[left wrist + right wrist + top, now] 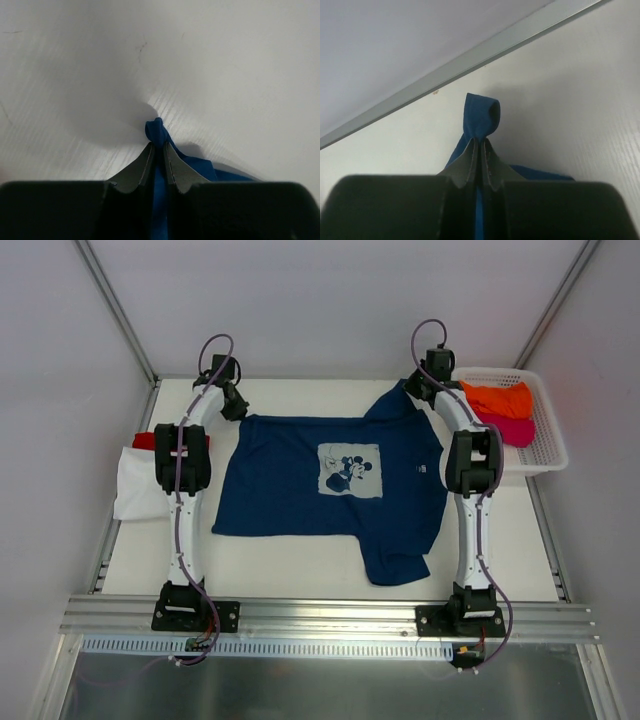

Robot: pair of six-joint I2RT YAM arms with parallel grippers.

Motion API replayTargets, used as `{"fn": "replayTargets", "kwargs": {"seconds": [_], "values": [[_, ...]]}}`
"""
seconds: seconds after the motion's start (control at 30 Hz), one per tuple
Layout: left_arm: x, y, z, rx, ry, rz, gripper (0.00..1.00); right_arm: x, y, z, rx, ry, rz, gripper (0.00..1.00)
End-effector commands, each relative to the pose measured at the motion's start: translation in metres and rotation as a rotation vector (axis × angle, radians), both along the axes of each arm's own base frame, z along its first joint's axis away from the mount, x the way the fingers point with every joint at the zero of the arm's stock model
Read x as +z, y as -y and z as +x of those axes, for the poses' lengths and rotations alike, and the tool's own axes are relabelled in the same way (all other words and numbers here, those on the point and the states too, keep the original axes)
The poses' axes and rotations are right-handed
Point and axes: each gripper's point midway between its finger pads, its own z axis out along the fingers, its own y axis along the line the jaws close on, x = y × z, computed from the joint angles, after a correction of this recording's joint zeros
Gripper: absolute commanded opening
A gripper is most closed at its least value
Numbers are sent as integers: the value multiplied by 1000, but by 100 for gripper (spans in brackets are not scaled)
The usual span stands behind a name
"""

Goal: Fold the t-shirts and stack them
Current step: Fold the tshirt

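right end effector (pixel 479 145): clamped on navy t-shirt (pixel 480 117) | fabric loop pokes past fingertips | table (pixel 580 90) beneath

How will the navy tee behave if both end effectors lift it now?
Likely floppy: the navy tee bunches into a nub past the left end effector. Lifted, its middle should sag and drag on the table. The right end effector pinches only a thin fold, so a quick pull might slip it.

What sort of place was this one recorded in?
Likely a lab robot cell, not a home: a white table boxed in by plain white panels, two arms bolted to an aluminium rail, and a navy tee spread out.
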Motion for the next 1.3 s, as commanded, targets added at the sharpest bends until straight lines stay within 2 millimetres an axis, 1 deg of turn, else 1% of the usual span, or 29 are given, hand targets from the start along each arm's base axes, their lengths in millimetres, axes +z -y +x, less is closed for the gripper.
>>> {"fn": "replayTargets", "kwargs": {"seconds": [0.0, 0.03, 0.07, 0.1, 0.13, 0.17, 0.2, 0.27, 0.3, 0.33, 0.37, 0.5, 0.53, 0.6, 0.63, 0.7, 0.77, 0.8, 0.87, 0.93, 0.97, 1.03, 1.07, 1.13, 1.17, 1.23, 1.27], "values": [[53, -11, -7, -3, 60, 61, 9, 79, 8, -7, 23, 109, -57, 0], [57, -12, -7, -5, 64, 66, 8, 82, 8, -11, 29, 106, -61, 0], [59, -12, -9, -8, 65, 69, 8, 88, 8, -18, 36, 107, -67, 0], [68, -12, -10, -10, 77, 68, 8, 92, 6, -22, 48, 109, -74, 0], [71, -12, -11, -13, 82, 68, 8, 94, 6, -27, 63, 101, -95, 0], [76, -13, -13, -19, 87, 72, 8, 103, 6, -35, 71, 104, -108, 0], [80, -12, -14, -24, 92, 75, 8, 106, 3, -40, 81, 100, -120, 0], [84, -10, -18, -43, 94, 79, 7, 102, 1, -54, 101, 66, -136, 0], [85, -10, -19, -47, 95, 80, 7, 112, -1, -60, 106, 70, -141, 0], [86, -9, -21, -53, 92, 79, 7, 110, -1, -67, 118, 48, -158, 0], [88, -7, -23, -66, 91, 78, 7, 114, -3, -75, 125, 41, -164, 0], [89, -4, -33, -89, 77, 71, 7, 111, -12, -98, 165, -28, -201, 0], [88, -4, -36, -91, 72, 66, 7, 111, -9, -108, 164, -61, -218, 0], [90, 1, -41, -111, 67, 56, 6, 112, -14, -121, 187, -93, -233, 0], [87, 0, -46, -117, 54, 58, 6, 112, -12, -132, 172, -125, -261, 0], [85, 3, -49, -130, 44, 54, 6, 111, -12, -149, 177, -172, -272, 0], [86, 4, -55, -140, 34, 51, 6, 116, -15, -164, 179, -188, -273, 0], [87, 5, -58, -150, 30, 49, 5, 118, -14, -177, 179, -206, -279, 0], [89, 6, -62, -161, 30, 50, 5, 122, -17, -190, 183, -216, -292, 0], [94, 6, -67, -175, 32, 51, 4, 119, -15, -206, 188, -258, -322, 0], [95, 6, -69, -181, 29, 53, 4, 123, -14, -217, 197, -274, -333, 0], [103, 7, -73, -195, 38, 54, 4, 127, -13, -231, 208, -293, -355, 0], [105, 7, -75, -201, 39, 54, 4, 124, -13, -240, 214, -323, -360, 0], [112, 8, -78, -210, 44, 52, 4, 124, -12, -251, 213, -348, -357, 0], [115, 9, -80, -215, 46, 47, 5, 124, -11, -261, 217, -370, -359, 0], [117, 10, -85, -219, 35, 47, 5, 120, -9, -270, 218, -399, -364, 0], [118, 14, -88, -235, 30, 26, 5, 117, -7, -278, 222, -423, -368, 0]]}}
